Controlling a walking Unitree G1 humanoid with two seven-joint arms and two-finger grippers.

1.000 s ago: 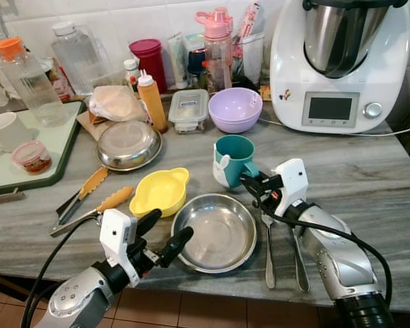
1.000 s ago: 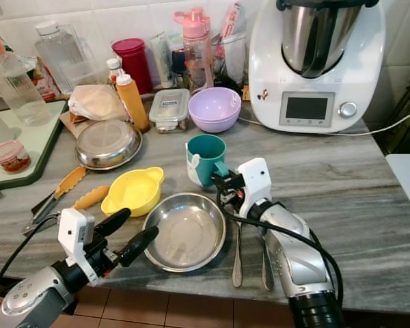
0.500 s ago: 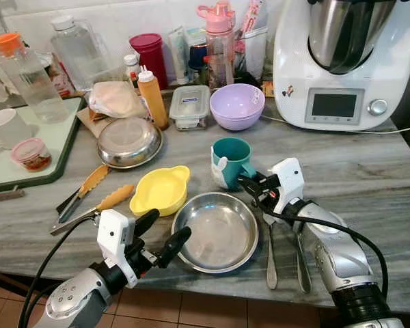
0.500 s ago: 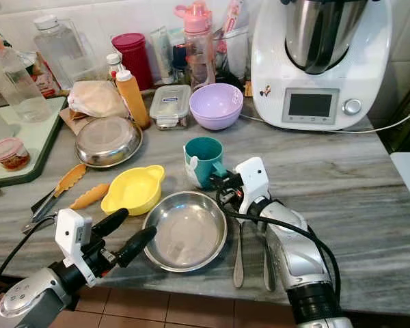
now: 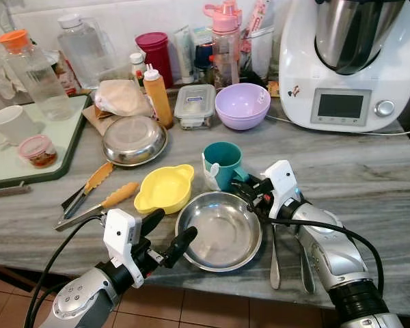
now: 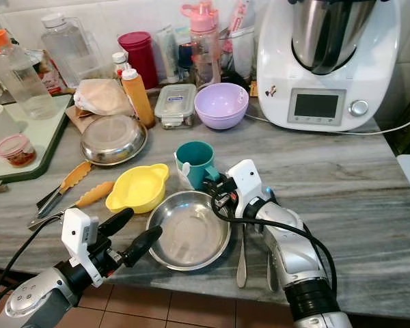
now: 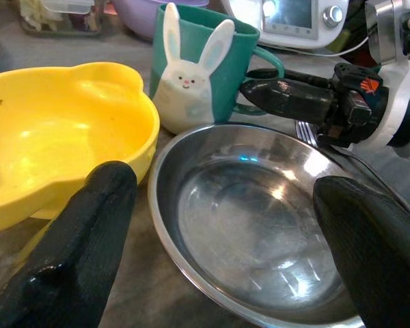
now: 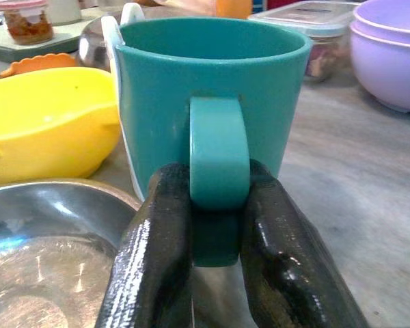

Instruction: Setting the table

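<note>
right claw (image 8: 215, 205) on mug handle (image 8: 219, 147)

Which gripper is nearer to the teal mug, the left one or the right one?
Right. The right gripper is shut on the teal mug handle; the left gripper is open, apart from it, at the steel plate's near edge.

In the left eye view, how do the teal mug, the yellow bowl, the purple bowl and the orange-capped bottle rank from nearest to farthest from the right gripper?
1. Teal mug: its handle is pinched by the right gripper.
2. Yellow bowl: to the gripper's left, beside the steel plate.
3. Purple bowl: farther back, by the white appliance.
4. Orange-capped bottle: far back left.
</note>
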